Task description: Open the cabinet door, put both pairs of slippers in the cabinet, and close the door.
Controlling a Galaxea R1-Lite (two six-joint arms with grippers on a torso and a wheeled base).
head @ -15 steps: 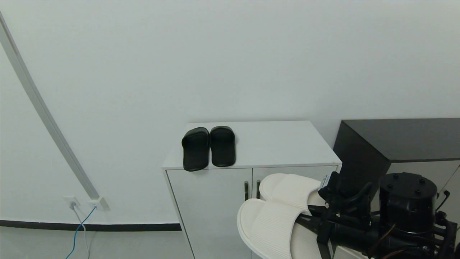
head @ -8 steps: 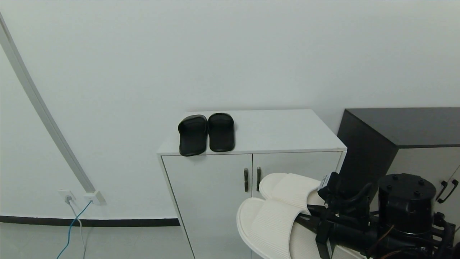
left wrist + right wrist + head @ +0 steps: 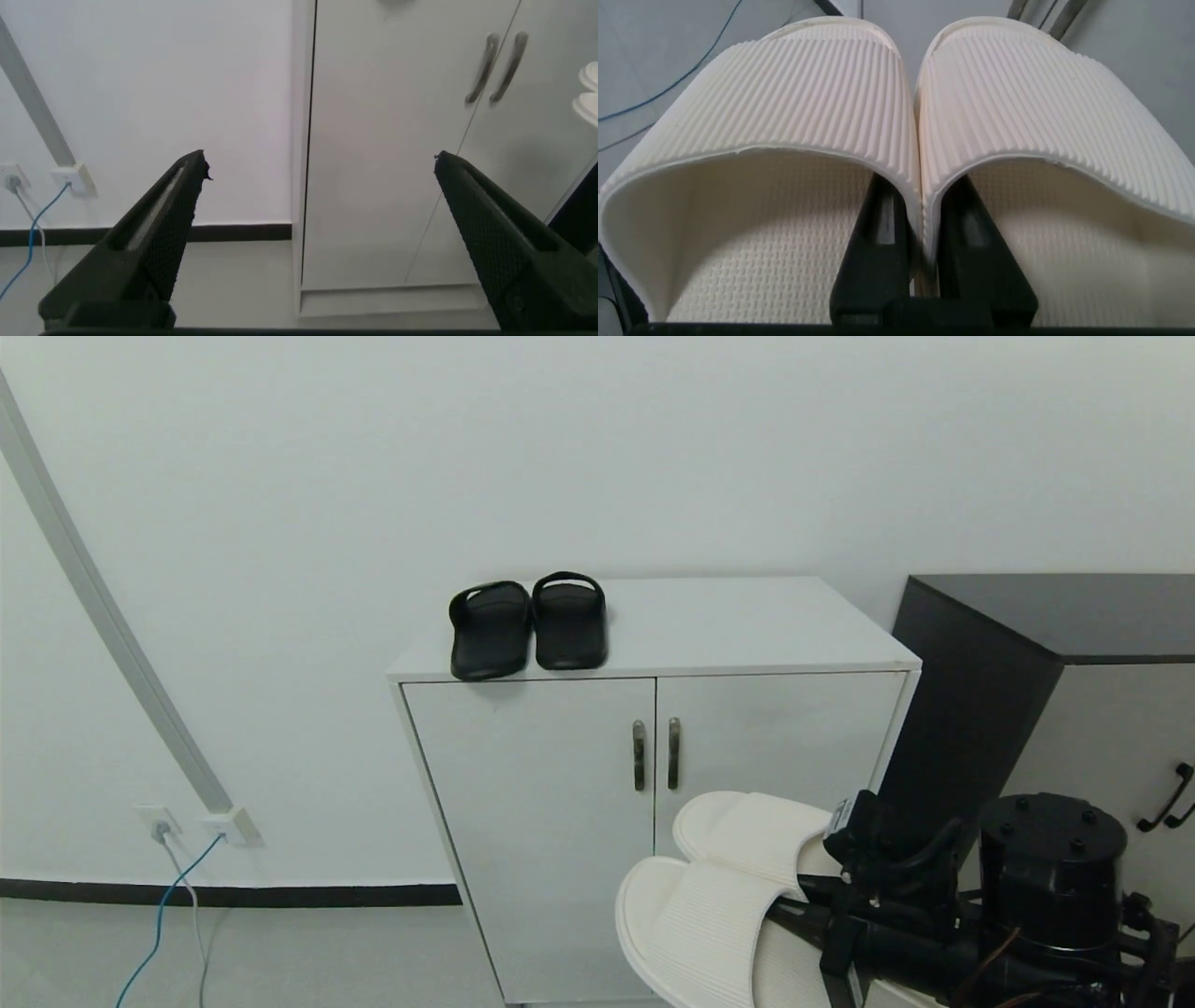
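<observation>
The right gripper (image 3: 922, 238) pinches together the adjoining inner walls of the white slippers (image 3: 719, 887), holding the pair before the shut doors (image 3: 532, 803) of the cabinet (image 3: 747, 616), while the black slippers (image 3: 527, 627) sit at its top's front left corner and the left gripper (image 3: 320, 161) hangs spread wide.

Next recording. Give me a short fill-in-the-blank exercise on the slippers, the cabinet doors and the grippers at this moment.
1. The pair of black rubber slide slippers sits on ____ of the white two-door cabinet.
2. Both cabinet doors are ____.
3. The right gripper is shut on the pair of cream ribbed slippers, so it carries ____ slippers in all.
4. The left gripper hangs with its jaws ____.
Missing words: top; closed; two; open.
</observation>
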